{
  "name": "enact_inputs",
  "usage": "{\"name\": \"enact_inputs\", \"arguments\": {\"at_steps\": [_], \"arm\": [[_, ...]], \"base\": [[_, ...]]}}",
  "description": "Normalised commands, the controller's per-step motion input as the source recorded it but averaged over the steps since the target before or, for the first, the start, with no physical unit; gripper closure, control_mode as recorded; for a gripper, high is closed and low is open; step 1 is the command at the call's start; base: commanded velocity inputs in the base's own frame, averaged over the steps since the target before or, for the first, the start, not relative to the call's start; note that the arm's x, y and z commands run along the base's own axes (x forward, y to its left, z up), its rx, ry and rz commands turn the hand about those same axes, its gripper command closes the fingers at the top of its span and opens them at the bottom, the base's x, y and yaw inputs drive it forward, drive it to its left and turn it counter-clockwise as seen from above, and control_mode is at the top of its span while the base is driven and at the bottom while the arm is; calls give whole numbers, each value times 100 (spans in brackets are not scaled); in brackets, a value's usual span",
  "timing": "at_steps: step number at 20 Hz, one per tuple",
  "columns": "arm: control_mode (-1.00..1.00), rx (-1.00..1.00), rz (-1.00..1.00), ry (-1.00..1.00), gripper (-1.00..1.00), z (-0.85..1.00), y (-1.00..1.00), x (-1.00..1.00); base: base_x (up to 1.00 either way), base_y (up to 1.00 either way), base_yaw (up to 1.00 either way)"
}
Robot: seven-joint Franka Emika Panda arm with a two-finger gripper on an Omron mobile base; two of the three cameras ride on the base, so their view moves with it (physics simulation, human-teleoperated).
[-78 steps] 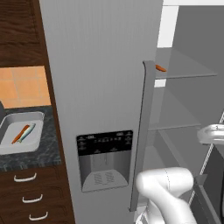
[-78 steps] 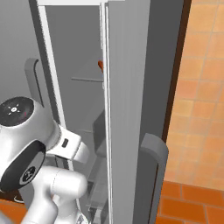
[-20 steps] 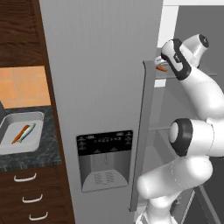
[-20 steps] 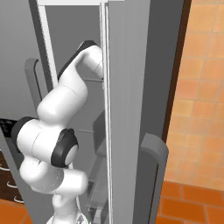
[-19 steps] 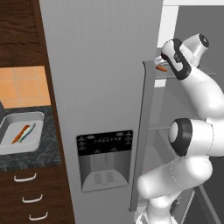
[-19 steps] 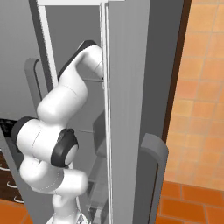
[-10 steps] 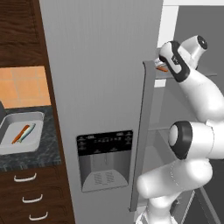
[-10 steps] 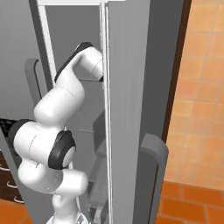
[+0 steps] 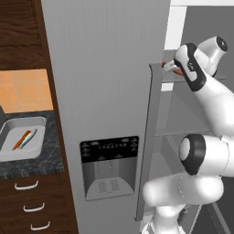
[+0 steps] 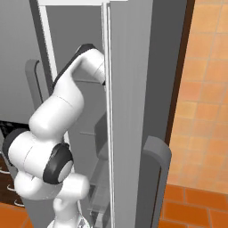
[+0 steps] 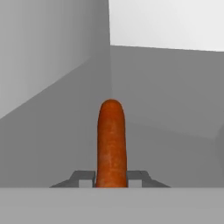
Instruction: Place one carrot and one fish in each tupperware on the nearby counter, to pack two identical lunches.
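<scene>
My gripper (image 11: 110, 177) is shut on an orange carrot (image 11: 111, 140) that points away from the hand over a grey fridge shelf. From the left base view, the gripper (image 9: 170, 67) sits high inside the open fridge, just behind the door's edge, with the carrot (image 9: 178, 71) showing as an orange speck. A rectangular tupperware (image 9: 27, 120) rests on the speckled counter (image 9: 50, 157) at the far left. It holds another carrot (image 9: 20, 140) and a fish (image 9: 30, 137).
The grey fridge door with its long handle (image 9: 148, 141) and dispenser panel (image 9: 109, 167) stands between the counter and the arm. Fridge shelves (image 9: 196, 80) lie under the hand. The other door's edge (image 10: 107, 111) hides the hand in the right base view.
The jaws have closed on the carrot on the shelf. The arm has reached up into the fridge.
</scene>
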Motion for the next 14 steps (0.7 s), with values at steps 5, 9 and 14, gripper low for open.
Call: {"name": "enact_inputs", "arguments": {"at_steps": [5, 9, 14], "arm": [[-100, 0, -17, 0, 100, 46, -4, -100], [-100, 0, -23, 0, 100, 12, 18, -100], [-100, 0, -25, 0, 100, 0, 32, -100]], "base": [[0, 0, 0], [0, 0, 0], [0, 0, 0]]}}
